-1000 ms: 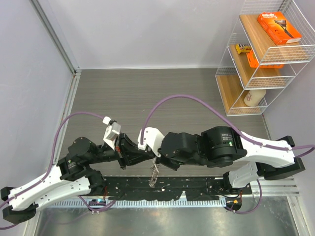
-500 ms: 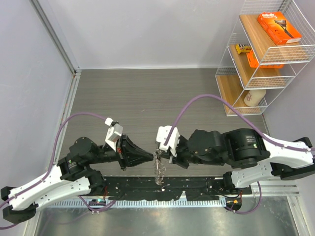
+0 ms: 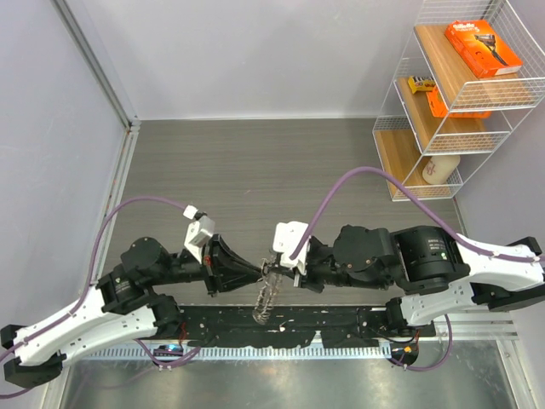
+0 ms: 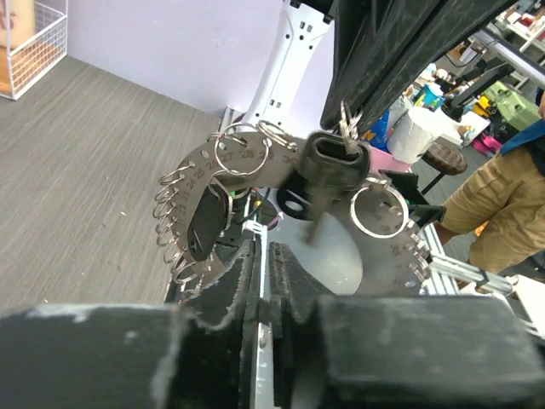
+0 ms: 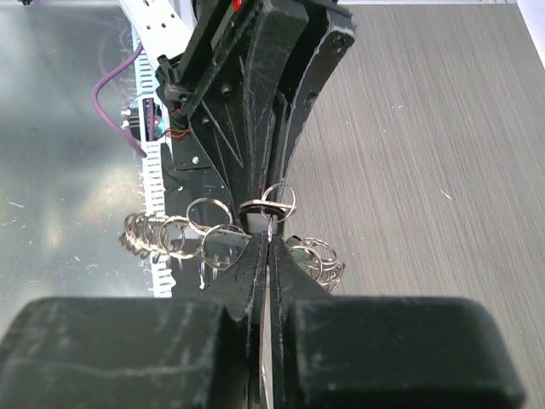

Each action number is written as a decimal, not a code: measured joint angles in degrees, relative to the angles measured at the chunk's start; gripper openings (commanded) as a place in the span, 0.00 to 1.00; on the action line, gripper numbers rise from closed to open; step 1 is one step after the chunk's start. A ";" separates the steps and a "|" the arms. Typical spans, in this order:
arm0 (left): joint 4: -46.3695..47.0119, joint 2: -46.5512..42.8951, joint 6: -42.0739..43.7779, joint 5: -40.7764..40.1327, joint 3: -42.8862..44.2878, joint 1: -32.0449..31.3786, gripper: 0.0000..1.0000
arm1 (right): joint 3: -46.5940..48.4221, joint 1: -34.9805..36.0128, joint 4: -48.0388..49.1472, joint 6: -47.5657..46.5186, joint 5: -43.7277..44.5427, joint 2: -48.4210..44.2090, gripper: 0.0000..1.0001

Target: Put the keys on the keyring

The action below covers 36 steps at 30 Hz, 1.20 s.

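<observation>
Metal keyring [image 3: 266, 296] hangs clamped in right gripper [image 3: 277, 266]; left gripper [image 3: 257, 271] sits almost closed beside it, empty; threading black key [image 4: 328, 162] needs steadying.

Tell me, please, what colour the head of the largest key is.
Black; the key head shows best in the left wrist view.
</observation>
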 measured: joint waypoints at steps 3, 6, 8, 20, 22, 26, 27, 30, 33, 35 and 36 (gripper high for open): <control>-2.62 -1.36 0.90 -0.59 1.60 0.00 0.42 | 0.85 0.02 -0.92 0.48 0.04 1.27 0.06; -4.11 -2.69 1.66 -1.09 4.46 0.00 0.49 | 1.11 0.02 -2.12 1.38 0.02 2.23 0.06; -4.55 -3.06 1.84 -1.40 6.62 0.00 0.51 | 1.11 0.02 -2.78 1.60 0.00 2.38 0.06; -5.27 0.57 1.79 -0.79 9.64 0.00 0.54 | 1.09 0.35 -3.02 1.88 -0.02 2.36 0.06; -5.38 1.44 1.77 -0.76 9.64 0.00 0.54 | 1.09 0.55 -3.02 1.66 -0.04 2.36 0.06; -5.57 2.27 1.62 -0.74 9.64 0.00 0.55 | 1.09 0.81 -3.02 1.29 -0.04 2.36 0.06; -5.55 2.32 1.60 -0.74 9.64 0.00 0.55 | 1.09 0.90 -3.02 1.27 -0.04 2.36 0.06; -5.51 2.34 1.53 -0.74 9.66 0.00 0.55 | 1.09 1.09 -3.02 1.07 -0.04 2.38 0.06; -5.46 2.43 1.33 -0.46 9.66 0.00 0.55 | 1.09 1.27 -3.02 1.03 -0.04 2.47 0.06; -5.22 2.62 1.25 -0.26 9.66 0.00 0.55 | 1.09 1.38 -3.02 0.94 -0.07 2.64 0.06; -5.07 2.73 1.20 -0.17 9.66 0.00 0.55 | 1.09 1.38 -3.02 0.90 -0.07 2.75 0.06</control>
